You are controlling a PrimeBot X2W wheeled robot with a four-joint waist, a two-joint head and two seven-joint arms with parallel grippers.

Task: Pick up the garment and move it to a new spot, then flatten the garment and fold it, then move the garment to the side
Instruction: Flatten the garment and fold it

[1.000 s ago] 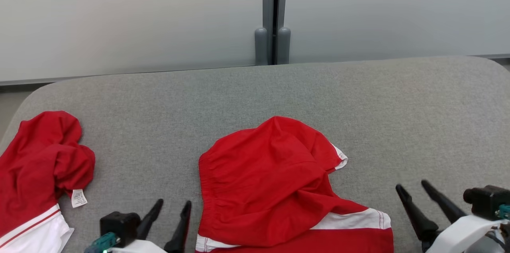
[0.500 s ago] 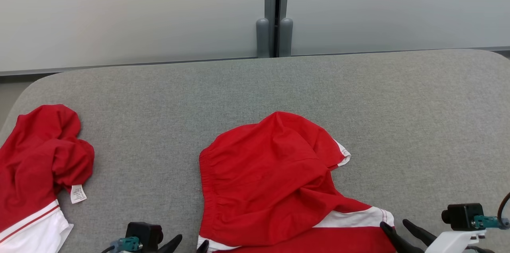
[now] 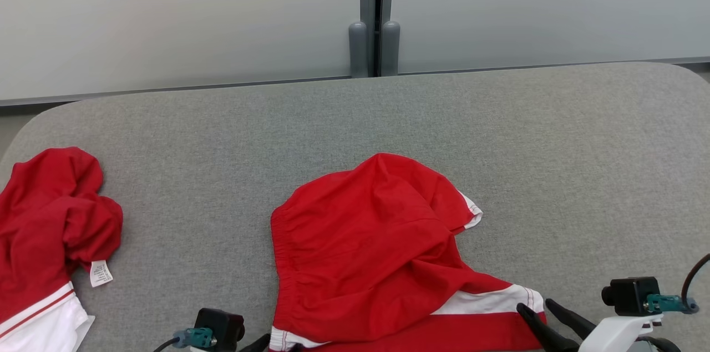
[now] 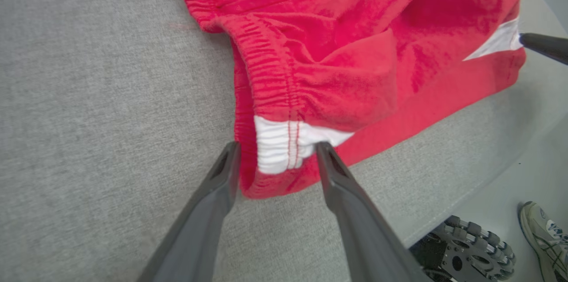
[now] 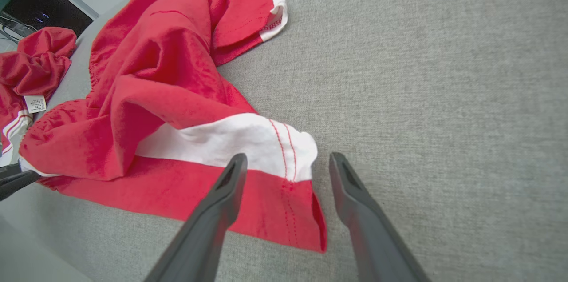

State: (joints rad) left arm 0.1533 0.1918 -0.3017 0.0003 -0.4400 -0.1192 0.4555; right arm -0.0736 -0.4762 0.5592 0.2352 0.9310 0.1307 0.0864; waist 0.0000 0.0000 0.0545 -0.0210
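While both stand open, left gripper (image 4: 275, 148) straddles garment (image 3: 366, 252) waistband corner; right gripper (image 5: 286, 162), hem

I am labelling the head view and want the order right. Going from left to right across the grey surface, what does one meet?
crumpled red garment → red shorts → right tool, open at the shorts' white-striped corner

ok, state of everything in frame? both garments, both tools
Centre garment: crumpled, unfolded, lying on the grey pad, not lifted.
Left garment: bunched in a heap at the pad's left edge, label showing.
Left tool: open, fingers either side of the white waistband corner, not closed on it.
Right tool: open, fingers either side of the white-striped hem corner, not closed.
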